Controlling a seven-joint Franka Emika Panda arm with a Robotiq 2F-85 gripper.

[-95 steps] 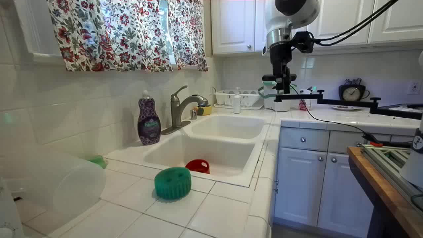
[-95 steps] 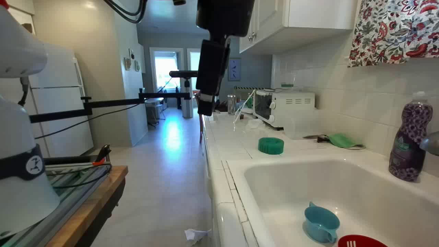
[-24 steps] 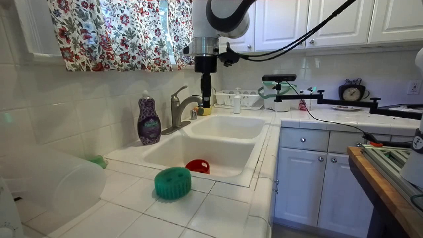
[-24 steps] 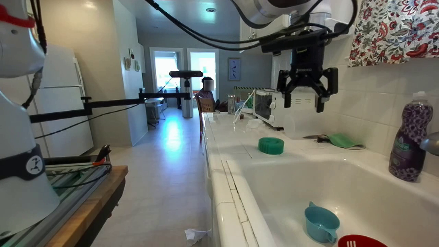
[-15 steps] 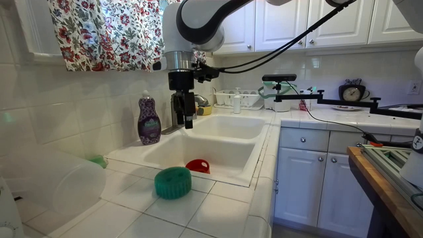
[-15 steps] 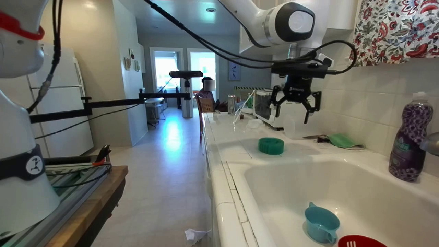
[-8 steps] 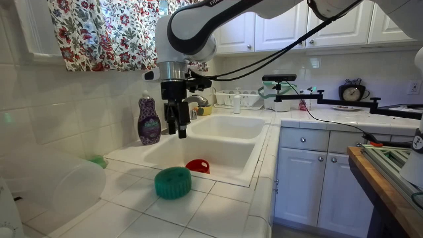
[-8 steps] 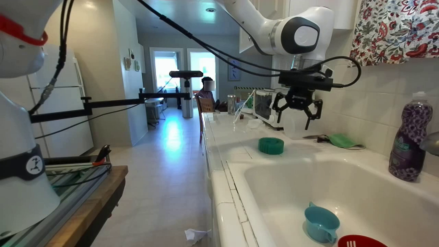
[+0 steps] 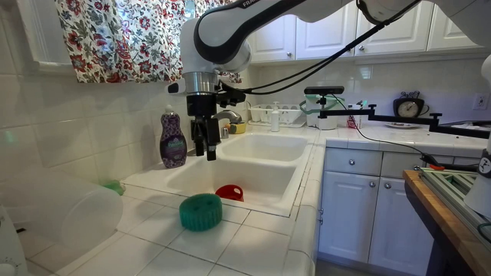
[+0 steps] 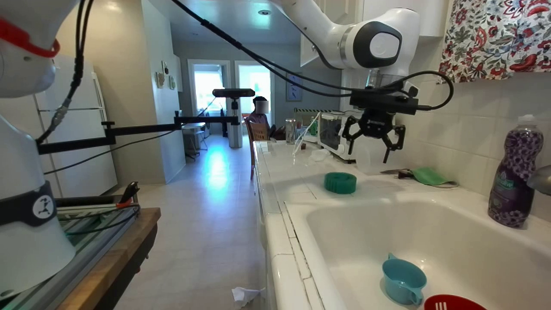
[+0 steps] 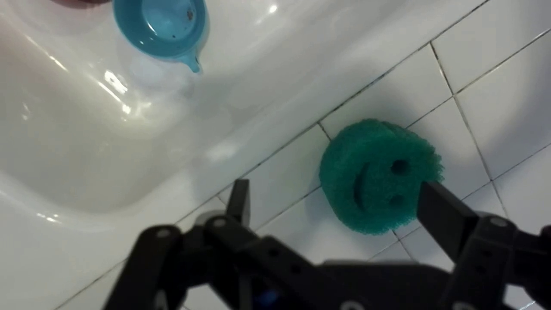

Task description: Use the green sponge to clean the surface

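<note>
Lowered and swung nearer the green sponge point(image 11: 380, 178) since earlier, the gripper point(image 10: 367, 155) hangs empty, spread wide, presumably to straddle it where it rests on the tiles point(image 9: 261, 245).

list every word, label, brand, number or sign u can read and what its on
"FRA", rest cut off at the picture's top: robot arm
"olive", start blurred: purple soap bottle
Round emblem, no readable letters: robot base
Lettering too blurred to read: gripper
Numbers too small to read: clock
Dial markings too small to read: white appliance
Any print too blurred to read: red package
</note>
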